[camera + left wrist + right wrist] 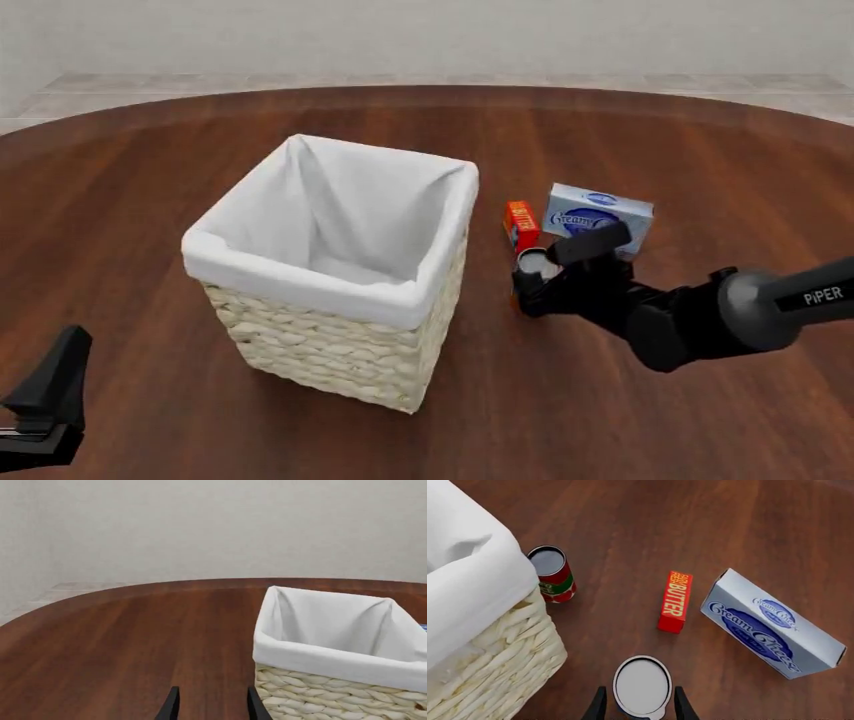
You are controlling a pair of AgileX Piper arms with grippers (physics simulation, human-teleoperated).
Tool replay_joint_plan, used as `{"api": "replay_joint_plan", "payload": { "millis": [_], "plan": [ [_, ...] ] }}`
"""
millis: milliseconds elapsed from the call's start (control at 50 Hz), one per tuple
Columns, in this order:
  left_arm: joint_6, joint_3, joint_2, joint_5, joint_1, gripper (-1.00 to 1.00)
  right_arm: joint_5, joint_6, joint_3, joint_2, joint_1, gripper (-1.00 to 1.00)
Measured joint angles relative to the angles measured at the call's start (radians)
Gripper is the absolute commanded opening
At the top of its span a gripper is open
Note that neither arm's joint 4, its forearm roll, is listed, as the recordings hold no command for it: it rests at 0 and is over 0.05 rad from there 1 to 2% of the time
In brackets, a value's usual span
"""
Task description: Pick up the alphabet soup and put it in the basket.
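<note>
On the dark wood table (694,130), the alphabet soup (641,686) stands between the parted fingers of the right tool (640,707), the butter box (676,601), cream cheese box (770,625) and basket (334,340) close by.

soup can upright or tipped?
Upright: the small cylindrical can with silver-grey flat lid stands on the wooden table, lid facing up, between the right gripper's fingers.

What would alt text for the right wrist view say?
The right gripper is open around the alphabet soup, fingers either side of its silver lid. Beyond stand a butter box, cream cheese box, red can and the basket.
</note>
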Motion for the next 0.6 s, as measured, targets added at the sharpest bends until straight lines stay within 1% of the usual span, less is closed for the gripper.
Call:
{"api": "replay_joint_plan", "payload": {
  "millis": [600],
  "plan": [
    [0.000, 0.000, 0.000, 0.000, 0.000, 1.00, 0.002, 0.006, -0.011, 0.052, 0.005, 1.00]
  ]
}}
